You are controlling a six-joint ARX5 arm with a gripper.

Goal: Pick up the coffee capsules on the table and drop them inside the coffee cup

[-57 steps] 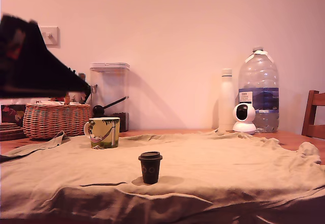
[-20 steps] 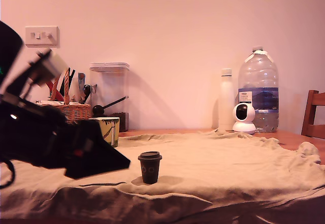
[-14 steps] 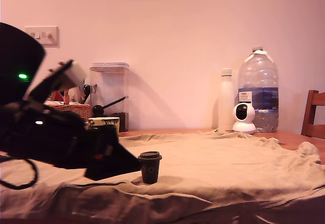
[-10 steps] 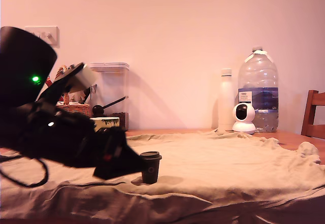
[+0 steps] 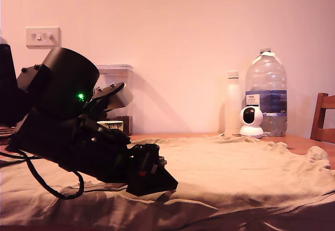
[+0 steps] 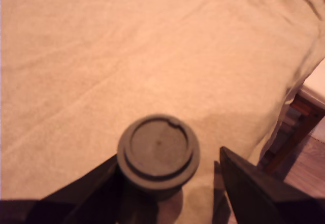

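Your pincer (image 6: 167,193) is straddling the coffee capsule (image 6: 158,152) with its fingers spread, one finger (image 6: 94,191) close against it, the other apart. The capsule, dark, round and flat-rimmed, is sitting upright on wrinkled beige cloth (image 6: 127,46) covering the tabletop. In the exterior view the arm is blocking most of the mug (image 5: 111,124); a clear canister (image 5: 119,92) is standing behind.

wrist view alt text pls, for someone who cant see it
A dark round-topped coffee capsule stands upright on a tan cloth, seen from above between the gripper's two dark fingers, one close against it, the other apart. A wooden chair leg shows past the cloth's edge.
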